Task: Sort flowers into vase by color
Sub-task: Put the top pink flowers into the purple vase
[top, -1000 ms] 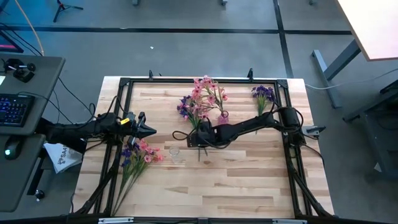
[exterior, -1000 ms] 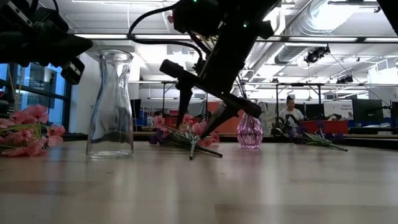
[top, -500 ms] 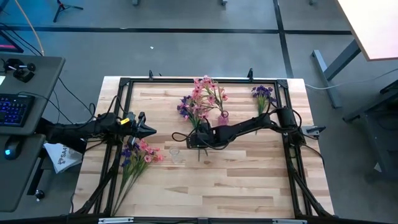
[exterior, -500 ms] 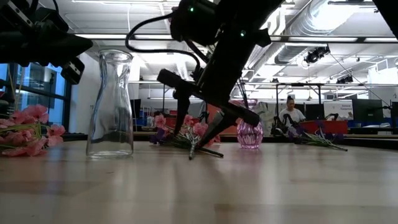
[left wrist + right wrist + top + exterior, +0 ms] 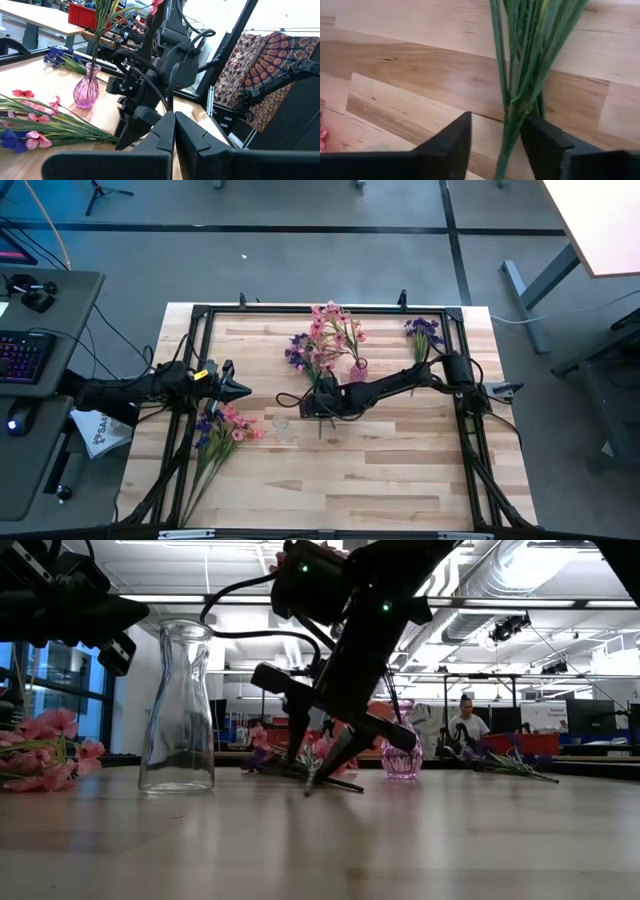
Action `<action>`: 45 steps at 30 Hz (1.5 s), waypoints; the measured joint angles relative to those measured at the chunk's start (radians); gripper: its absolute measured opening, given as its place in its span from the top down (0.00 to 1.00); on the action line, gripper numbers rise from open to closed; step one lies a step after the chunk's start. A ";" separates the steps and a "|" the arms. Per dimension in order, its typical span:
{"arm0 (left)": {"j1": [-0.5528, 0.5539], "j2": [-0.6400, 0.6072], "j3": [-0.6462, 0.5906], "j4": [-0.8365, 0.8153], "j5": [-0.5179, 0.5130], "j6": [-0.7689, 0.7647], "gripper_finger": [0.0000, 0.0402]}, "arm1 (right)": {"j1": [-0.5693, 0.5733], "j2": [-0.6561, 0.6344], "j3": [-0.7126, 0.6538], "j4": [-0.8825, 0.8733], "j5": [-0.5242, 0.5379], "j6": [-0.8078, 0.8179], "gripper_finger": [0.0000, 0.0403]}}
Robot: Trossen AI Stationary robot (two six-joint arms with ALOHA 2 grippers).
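Note:
A loose bunch of pink and purple-blue flowers (image 5: 308, 358) lies on the wooden table, its green stems (image 5: 516, 95) pointing toward the near edge. My right gripper (image 5: 320, 418) is open and low over the table, with one finger on each side of those stems (image 5: 300, 770). A pink glass vase (image 5: 358, 366) holding pink flowers stands just beyond it. An empty clear glass vase (image 5: 178, 705) stands to its left. My left gripper (image 5: 240, 389) is shut and empty, hovering at the left above another pink and purple bunch (image 5: 218, 430). My right gripper comes from above, slanting down, its fingers across the stem bundle near the cut ends. One finger (image 5: 540, 140) stands right beside the stems (image 5: 522, 117); I cannot tell whether it touches them. The stems lie on the table.
A small bunch of purple-blue flowers (image 5: 423, 330) lies at the far right corner. A black frame (image 5: 300, 310) runs round the table's edges. Bare wood (image 5: 350, 480) fills the middle and right of the near half. A person (image 5: 465, 725) sits in the room behind.
My right gripper has gone down toward the table and a little toward its left edge, ending with its open fingers either side of the stems. The flowers have not moved.

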 joint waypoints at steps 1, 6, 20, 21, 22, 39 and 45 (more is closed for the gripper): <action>0.000 0.000 0.000 0.000 0.000 0.000 1.00 | 0.000 0.001 0.000 -0.003 0.001 0.000 0.67; 0.000 0.000 0.000 0.000 0.000 0.000 1.00 | 0.000 0.001 -0.001 0.000 0.008 -0.042 0.93; 0.000 0.000 0.000 0.000 0.000 0.000 1.00 | 0.009 -0.180 -0.002 0.138 -0.124 -0.491 0.99; 0.000 0.000 0.000 0.000 0.000 0.000 1.00 | 0.008 -0.198 -0.002 0.137 -0.125 -0.513 0.99; 0.000 0.000 0.000 0.000 0.000 0.000 1.00 | 0.008 -0.218 -0.002 0.137 -0.125 -0.533 0.99; 0.000 0.000 0.000 0.000 0.000 0.000 1.00 | 0.076 -0.542 -0.002 0.410 -0.191 -0.979 1.00; 0.000 0.000 0.000 0.000 0.000 0.000 1.00 | 0.166 -0.714 -0.051 0.196 -0.003 -1.051 1.00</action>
